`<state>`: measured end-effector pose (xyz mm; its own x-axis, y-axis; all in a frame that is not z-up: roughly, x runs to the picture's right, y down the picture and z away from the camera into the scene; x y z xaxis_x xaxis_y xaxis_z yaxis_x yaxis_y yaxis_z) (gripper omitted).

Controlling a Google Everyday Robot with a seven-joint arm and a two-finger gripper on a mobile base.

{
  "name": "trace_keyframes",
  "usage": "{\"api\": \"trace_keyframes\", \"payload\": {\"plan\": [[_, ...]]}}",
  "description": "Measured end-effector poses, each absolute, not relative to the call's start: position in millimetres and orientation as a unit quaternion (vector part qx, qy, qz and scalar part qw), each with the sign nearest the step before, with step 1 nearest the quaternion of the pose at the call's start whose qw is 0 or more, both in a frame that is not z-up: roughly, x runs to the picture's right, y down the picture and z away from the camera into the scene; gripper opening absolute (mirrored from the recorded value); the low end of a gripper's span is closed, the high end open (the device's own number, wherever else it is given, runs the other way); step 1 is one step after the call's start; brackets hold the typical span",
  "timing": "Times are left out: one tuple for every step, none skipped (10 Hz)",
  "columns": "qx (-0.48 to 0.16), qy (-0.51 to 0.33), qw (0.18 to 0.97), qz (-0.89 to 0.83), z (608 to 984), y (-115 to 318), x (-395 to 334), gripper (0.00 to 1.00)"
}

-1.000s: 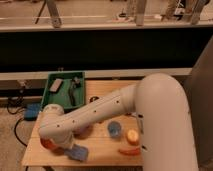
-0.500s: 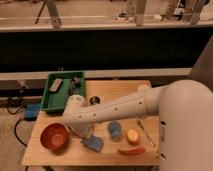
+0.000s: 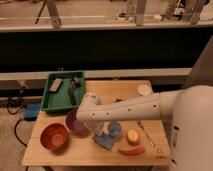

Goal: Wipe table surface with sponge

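The light tan table surface [image 3: 107, 92] fills the middle of the camera view. My white arm reaches in from the right and bends down near the table's front centre. Its gripper [image 3: 101, 133] points down and is shut on the light-blue sponge [image 3: 106, 143], which hangs down to the wood under it. Part of the sponge's top is hidden by the gripper. A small blue cup [image 3: 115, 129] stands right beside the sponge, on its right.
A purple bowl [image 3: 74, 123] and a red bowl [image 3: 54, 136] sit left of the gripper. To its right lie a yellow fruit [image 3: 132, 136], a red pepper [image 3: 131, 150] and a utensil [image 3: 147, 134]. A green tray [image 3: 50, 100] holds a grey block; a white bowl [image 3: 144, 89] stands far right.
The gripper has slid to the right along the table's front with the sponge under it, from in front of the red bowl to next to the blue cup.
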<state>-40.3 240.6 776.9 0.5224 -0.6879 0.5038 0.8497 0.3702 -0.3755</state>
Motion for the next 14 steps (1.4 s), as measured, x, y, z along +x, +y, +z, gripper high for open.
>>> {"api": "trace_keyframes", "payload": {"plan": [[-0.312,-0.129,0.815,-0.470,777.2,244.9,-35.5,0.00],[-0.318,-0.135,0.811,-0.472,774.8,255.6,-38.8,0.00],[-0.321,-0.144,0.807,-0.475,769.8,265.9,-45.2,0.00],[-0.323,-0.152,0.801,-0.480,762.3,276.0,-51.0,0.00],[-0.324,-0.161,0.794,-0.488,754.6,284.6,-60.4,0.00],[-0.322,-0.172,0.784,-0.501,747.4,292.2,-76.6,0.00],[-0.318,-0.183,0.774,-0.515,741.6,298.0,-94.7,0.00],[-0.314,-0.193,0.764,-0.530,736.2,302.4,-114.3,0.00],[-0.307,-0.204,0.751,-0.548,729.8,306.5,-138.3,0.00],[-0.303,-0.210,0.742,-0.560,726.3,306.7,-152.9,0.00],[-0.295,-0.217,0.733,-0.574,722.6,305.0,-171.1,0.00],[-0.288,-0.223,0.725,-0.584,720.0,302.1,-184.8,0.00],[-0.281,-0.224,0.723,-0.590,719.1,296.3,-194.0,0.00],[-0.279,-0.221,0.724,-0.591,720.4,289.8,-196.7,0.00]]}}
